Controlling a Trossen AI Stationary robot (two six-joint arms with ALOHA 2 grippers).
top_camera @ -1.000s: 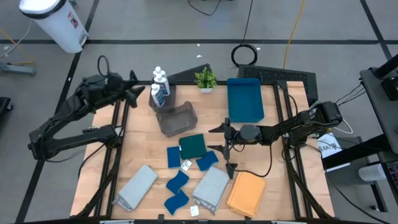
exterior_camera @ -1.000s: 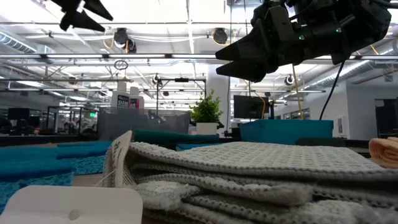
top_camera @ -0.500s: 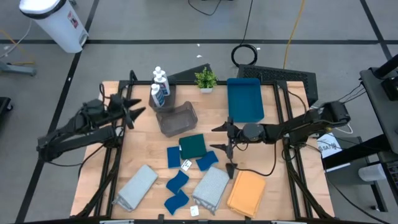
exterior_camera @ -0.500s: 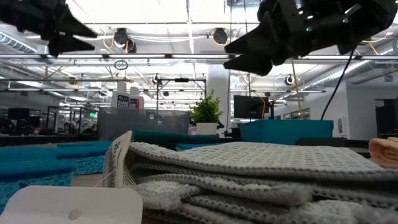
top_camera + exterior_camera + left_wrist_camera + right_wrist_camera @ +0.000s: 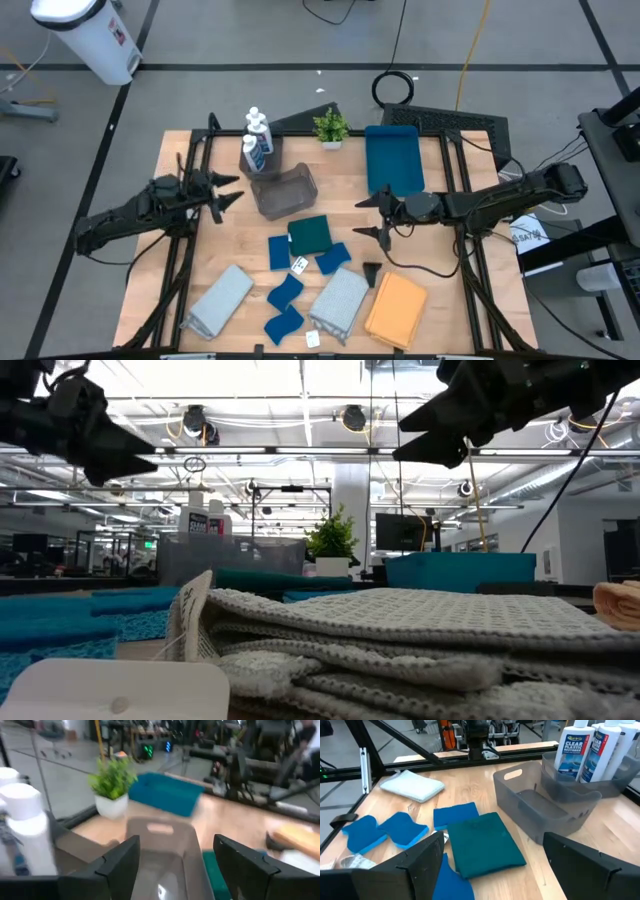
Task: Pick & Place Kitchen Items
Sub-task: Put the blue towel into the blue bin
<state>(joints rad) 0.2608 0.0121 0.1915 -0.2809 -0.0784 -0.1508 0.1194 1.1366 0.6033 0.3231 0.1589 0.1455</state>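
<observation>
Both grippers are open and empty above the table. My left gripper hovers left of the grey bins, its fingers pointing at them. My right gripper hovers right of the dark green cloth. White bottles stand in the far bin. Blue sponges, grey cloths and the orange cloth lie flat on the table's near half.
A blue tray lies at the far right, with a small potted plant beside it at the far edge. A white tag lies among the sponges. Bare wood shows at the right, between the tray and the orange cloth.
My left gripper has come away from the bottles, toward the near edge and down, and now points at the grey bins. My right gripper has drawn back toward the table's right edge, away from the green cloth. Nothing on the table has moved.
</observation>
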